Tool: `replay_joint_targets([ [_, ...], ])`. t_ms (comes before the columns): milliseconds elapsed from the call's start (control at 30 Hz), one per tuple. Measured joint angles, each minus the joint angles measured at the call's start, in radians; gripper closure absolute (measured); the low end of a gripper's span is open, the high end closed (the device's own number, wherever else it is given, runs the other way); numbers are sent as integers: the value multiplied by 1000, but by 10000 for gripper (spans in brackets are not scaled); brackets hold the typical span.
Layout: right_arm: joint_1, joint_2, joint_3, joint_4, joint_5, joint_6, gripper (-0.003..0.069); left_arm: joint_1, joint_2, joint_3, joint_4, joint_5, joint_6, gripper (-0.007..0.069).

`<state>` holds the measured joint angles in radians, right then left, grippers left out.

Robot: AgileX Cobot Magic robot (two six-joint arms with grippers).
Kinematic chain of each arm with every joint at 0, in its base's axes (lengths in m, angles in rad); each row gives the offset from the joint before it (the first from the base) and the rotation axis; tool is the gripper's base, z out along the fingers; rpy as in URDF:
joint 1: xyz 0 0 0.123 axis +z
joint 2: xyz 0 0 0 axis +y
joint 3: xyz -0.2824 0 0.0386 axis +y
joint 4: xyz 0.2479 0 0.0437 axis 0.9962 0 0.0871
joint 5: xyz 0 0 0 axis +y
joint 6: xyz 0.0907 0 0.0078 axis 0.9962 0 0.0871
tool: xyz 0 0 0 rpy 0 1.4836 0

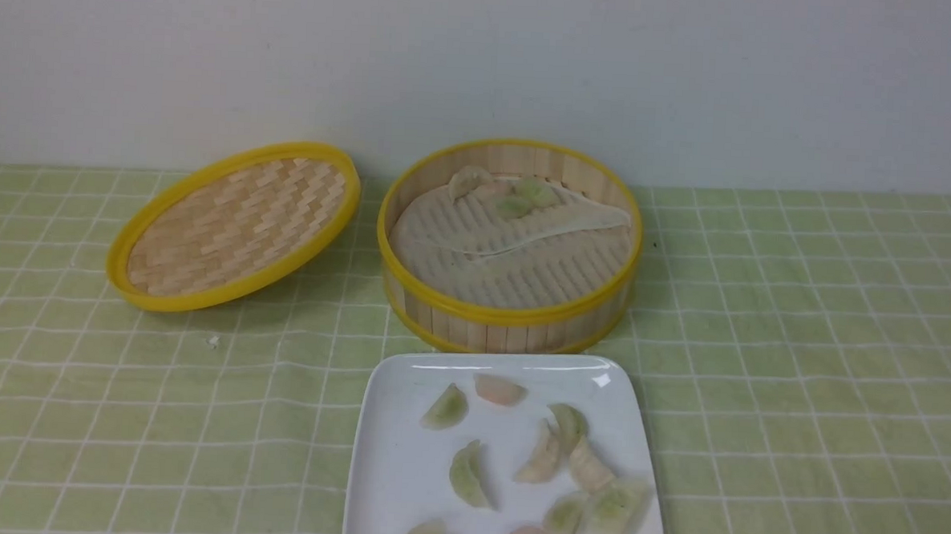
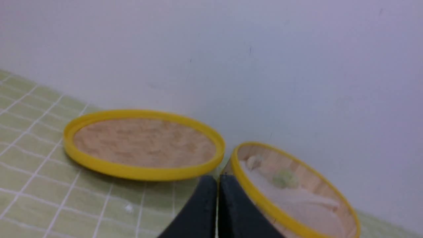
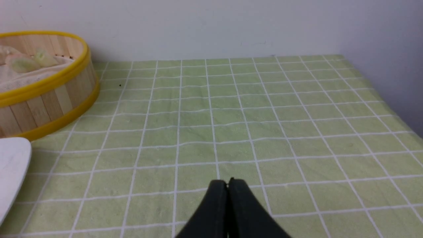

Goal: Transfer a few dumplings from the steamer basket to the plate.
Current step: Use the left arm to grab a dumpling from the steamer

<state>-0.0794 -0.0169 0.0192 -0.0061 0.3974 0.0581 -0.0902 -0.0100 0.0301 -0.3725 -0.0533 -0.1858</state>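
Front view shows plate [image 1: 399,476] edge just beside steamer basket [image 1: 511,329].

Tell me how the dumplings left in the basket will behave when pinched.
The dumplings look soft and translucent, so a hard pinch would probably squash or tear them. They sit close together on the liner, so one may drag a neighbour along. Small and crescent-shaped, they are likely light and unlikely to roll.

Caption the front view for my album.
Dumplings scattered on the white plate, a few more in the steamer basket behind it, lid beside it.
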Motion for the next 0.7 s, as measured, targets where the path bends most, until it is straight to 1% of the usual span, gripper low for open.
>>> replay_joint_targets([
  [133, 0, 0, 0, 0, 0, 0, 673, 0, 0, 0, -58, -160, -5, 631],
  [167, 0, 0, 0, 0, 0, 0, 673, 0, 0, -5, -64, -169, -5, 631],
  [233, 0, 0, 0, 0, 0, 0, 673, 0, 0, -24, -70, -162, -6, 631],
  [333, 0, 0, 0, 6, 0, 0, 673, 0, 28, -152, -65, -70, -1, 631],
  [400, 0, 0, 0, 6, 0, 0, 673, 0, 91, -258, -43, 24, 7, 631],
  [567, 0, 0, 0, 6, -2, 0, 673, 0, 399, -592, 8, 403, 75, 631],
  [600, 0, 0, 0, 12, -5, 0, 673, 0, 481, -686, 11, 516, 111, 631],
  [667, 0, 0, 1, 20, -7, 0, 673, 0, 616, -805, 11, 654, 159, 631],
  [700, 0, 0, 1, 27, -8, 0, 673, 0, 735, -899, 11, 753, 217, 631],
])
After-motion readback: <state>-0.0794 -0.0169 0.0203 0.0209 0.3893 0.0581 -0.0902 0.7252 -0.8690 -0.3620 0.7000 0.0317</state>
